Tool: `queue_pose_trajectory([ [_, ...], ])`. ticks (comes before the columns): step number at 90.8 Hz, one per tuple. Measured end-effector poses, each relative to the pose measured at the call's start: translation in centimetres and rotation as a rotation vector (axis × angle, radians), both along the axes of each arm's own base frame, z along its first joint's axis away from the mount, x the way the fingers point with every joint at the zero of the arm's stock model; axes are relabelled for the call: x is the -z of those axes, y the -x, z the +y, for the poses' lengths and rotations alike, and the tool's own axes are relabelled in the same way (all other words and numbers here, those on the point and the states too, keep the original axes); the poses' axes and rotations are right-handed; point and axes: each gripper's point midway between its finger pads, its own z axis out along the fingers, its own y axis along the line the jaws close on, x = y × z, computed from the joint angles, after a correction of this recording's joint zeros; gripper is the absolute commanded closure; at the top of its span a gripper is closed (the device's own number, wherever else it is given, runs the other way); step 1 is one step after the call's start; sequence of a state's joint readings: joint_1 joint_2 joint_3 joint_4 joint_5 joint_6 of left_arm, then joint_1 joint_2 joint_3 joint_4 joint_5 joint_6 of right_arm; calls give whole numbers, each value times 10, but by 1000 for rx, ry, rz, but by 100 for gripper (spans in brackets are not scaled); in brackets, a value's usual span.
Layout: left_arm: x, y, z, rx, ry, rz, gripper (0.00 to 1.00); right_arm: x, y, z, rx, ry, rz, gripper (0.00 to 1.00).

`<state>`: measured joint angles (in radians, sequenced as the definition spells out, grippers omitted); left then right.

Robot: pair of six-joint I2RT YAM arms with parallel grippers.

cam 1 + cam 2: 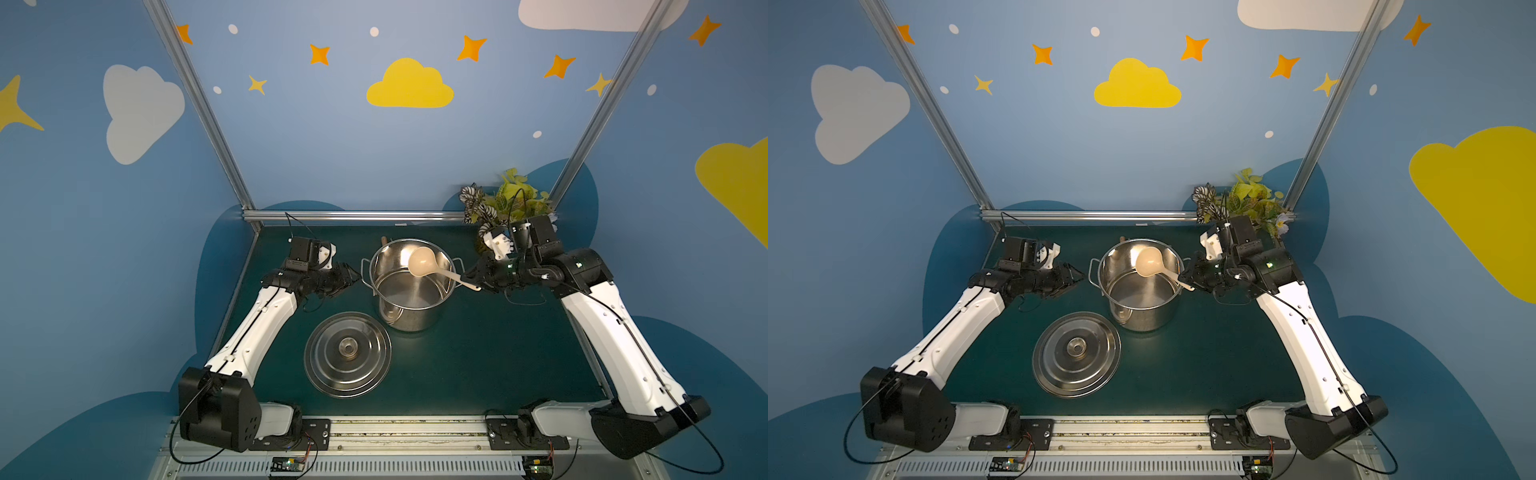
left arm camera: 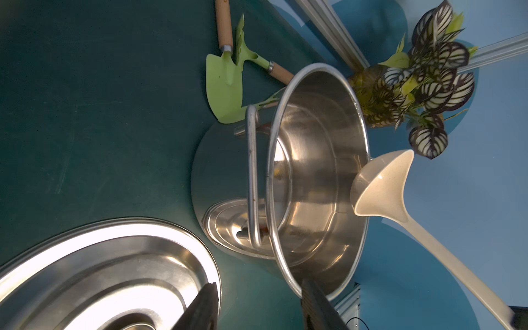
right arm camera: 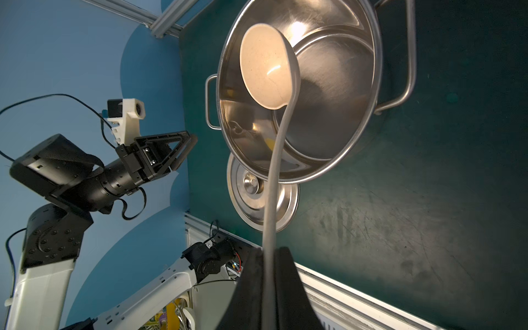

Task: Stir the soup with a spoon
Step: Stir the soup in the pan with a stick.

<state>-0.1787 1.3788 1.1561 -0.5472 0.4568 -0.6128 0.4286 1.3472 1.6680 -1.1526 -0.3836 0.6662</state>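
A steel pot stands uncovered at mid-table in both top views. The cream spoon, a ladle, hangs above the pot's opening. Its handle slopes out over the right rim into my right gripper, which is shut on the handle. From the right wrist the spoon's bowl faces the camera over the pot's shiny inside. The soup is hard to make out; only a small yellow bit shows. My left gripper hovers left of the pot, open and empty.
The pot's lid lies knob up on the green mat in front of the pot. Two light-green garden trowels with wooden handles lie behind the pot. A fake plant stands at the back right corner beside the right wrist.
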Motion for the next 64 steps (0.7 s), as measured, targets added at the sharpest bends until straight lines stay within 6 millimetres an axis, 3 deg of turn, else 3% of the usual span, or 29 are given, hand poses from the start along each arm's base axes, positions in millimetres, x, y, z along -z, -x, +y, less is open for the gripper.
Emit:
queue_pose_trajectory([
  [15, 14, -7, -4, 31, -8, 30, 53, 8, -4, -6, -24, 60, 34, 100],
  [34, 12, -18, -7, 47, -9, 16, 57, 16, -15, -10, -34, 104, 60, 100],
  [64, 23, -27, -12, 60, 0, 43, 72, 28, -37, -15, -36, 159, 82, 100],
])
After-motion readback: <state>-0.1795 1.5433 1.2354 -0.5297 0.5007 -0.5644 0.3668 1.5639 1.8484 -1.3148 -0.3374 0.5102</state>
